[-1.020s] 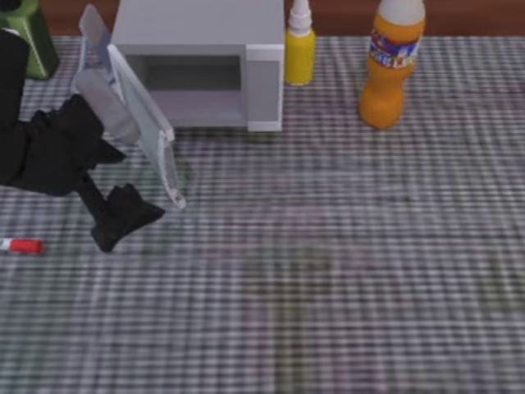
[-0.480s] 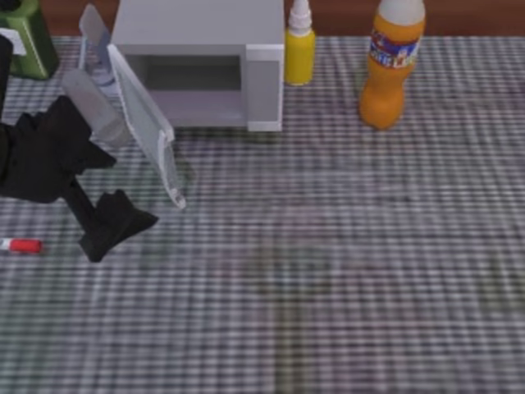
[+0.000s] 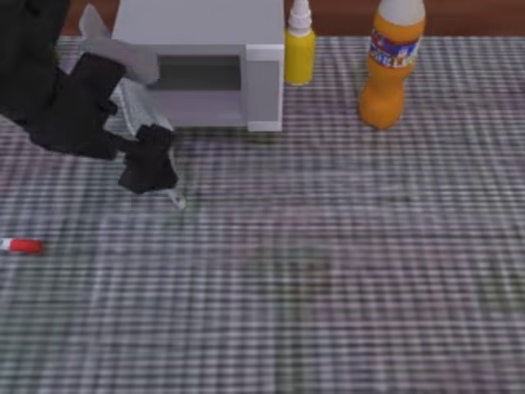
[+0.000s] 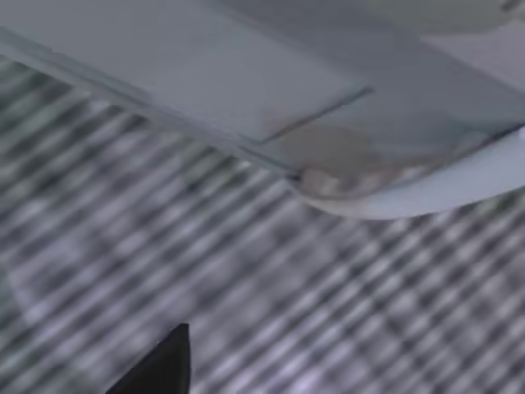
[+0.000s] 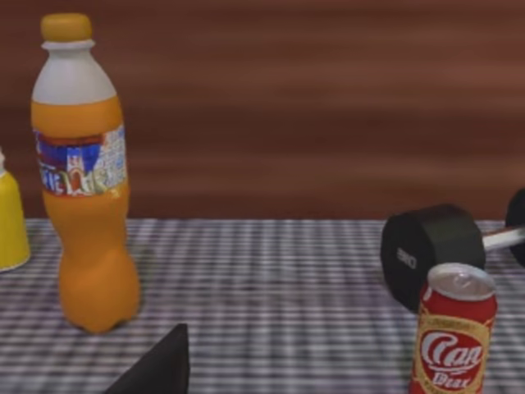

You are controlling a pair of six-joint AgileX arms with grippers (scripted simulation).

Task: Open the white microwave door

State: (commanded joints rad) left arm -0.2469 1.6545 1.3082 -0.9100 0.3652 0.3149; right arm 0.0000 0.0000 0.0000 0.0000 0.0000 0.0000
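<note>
The white microwave (image 3: 201, 61) stands at the back left of the table (image 3: 344, 279), its door (image 3: 139, 115) swung out leftward. Just right of it stands a small bottle (image 3: 299, 45), a soda bottle (image 3: 392, 61) farther right. A marker (image 3: 22, 245) lies near the left edge.

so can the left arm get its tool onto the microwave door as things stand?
Probably yes. The left tool sits right at the microwave door, which is swung open from the white microwave; nothing lies between them.
</note>
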